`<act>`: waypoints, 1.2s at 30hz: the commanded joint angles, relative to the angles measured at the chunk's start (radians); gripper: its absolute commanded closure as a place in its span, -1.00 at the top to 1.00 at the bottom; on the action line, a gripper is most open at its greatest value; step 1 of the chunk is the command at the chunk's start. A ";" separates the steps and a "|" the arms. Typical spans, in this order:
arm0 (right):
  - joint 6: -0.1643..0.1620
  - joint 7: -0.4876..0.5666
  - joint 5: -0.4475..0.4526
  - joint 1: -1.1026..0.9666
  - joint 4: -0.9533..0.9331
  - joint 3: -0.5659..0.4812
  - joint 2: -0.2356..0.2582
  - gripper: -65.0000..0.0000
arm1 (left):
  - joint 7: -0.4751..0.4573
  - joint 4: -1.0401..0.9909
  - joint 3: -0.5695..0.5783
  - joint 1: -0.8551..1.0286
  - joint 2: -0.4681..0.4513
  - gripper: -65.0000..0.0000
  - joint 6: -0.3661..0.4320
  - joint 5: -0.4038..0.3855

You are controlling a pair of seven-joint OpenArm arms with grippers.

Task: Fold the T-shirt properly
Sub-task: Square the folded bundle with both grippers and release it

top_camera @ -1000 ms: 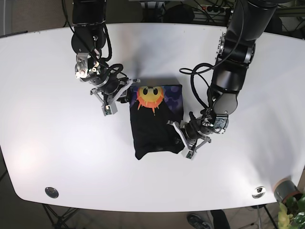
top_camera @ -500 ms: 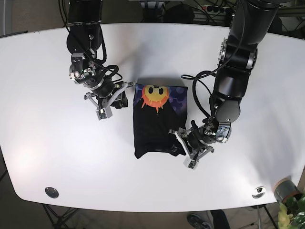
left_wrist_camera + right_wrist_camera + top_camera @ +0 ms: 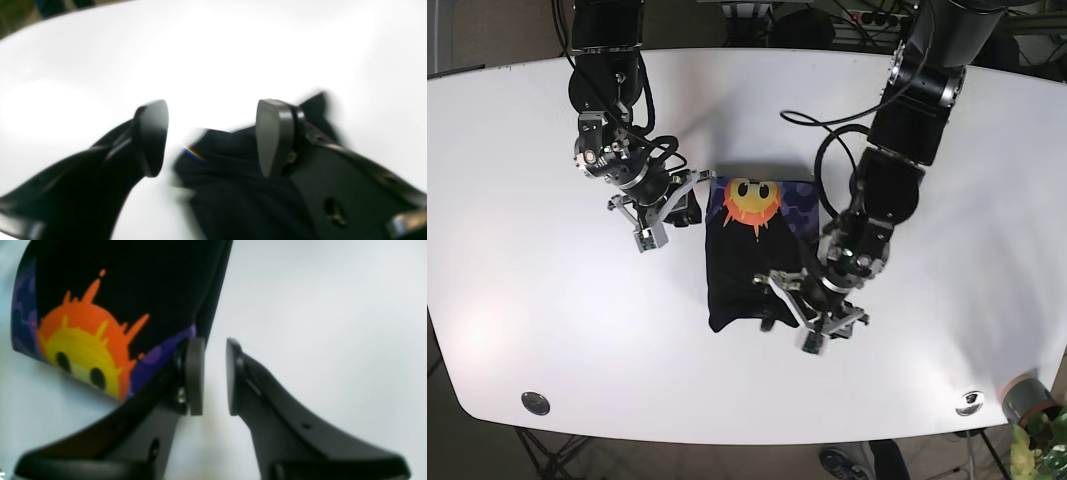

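Observation:
The black T-shirt (image 3: 752,265) lies folded into a rectangle at the table's middle, its orange and yellow sun print (image 3: 750,203) at the far end. My left gripper (image 3: 805,318) is open at the shirt's near right corner. In the left wrist view (image 3: 211,138) black cloth (image 3: 233,180) lies just below and between its fingers, gripped by neither. My right gripper (image 3: 674,212) is just above the table beside the shirt's far left edge. In the right wrist view (image 3: 213,376) its fingers stand a narrow gap apart with nothing between them, and the shirt (image 3: 133,280) is just beside the left finger (image 3: 195,376).
The white table (image 3: 547,300) has round metal fittings near its front edge at left (image 3: 535,403) and right (image 3: 970,402). A potted plant (image 3: 1032,420) stands off the front right corner. Cables hang along both arms.
My left gripper has risen and opened at the shirt's near right corner. My right gripper has stayed beside the far left edge, shifting only slightly.

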 commanded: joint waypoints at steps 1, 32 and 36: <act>0.004 0.018 0.009 0.025 0.021 0.045 0.003 -0.69 | -0.031 0.092 0.040 0.011 0.019 0.33 0.088 0.046; 0.006 -0.009 0.009 0.048 0.017 0.154 0.004 -0.68 | -0.272 -0.161 -0.078 0.322 0.154 0.37 0.188 0.285; 0.006 -0.009 0.009 0.050 0.017 0.154 0.004 -0.68 | -0.272 -0.138 -0.107 0.350 0.108 0.37 0.185 0.285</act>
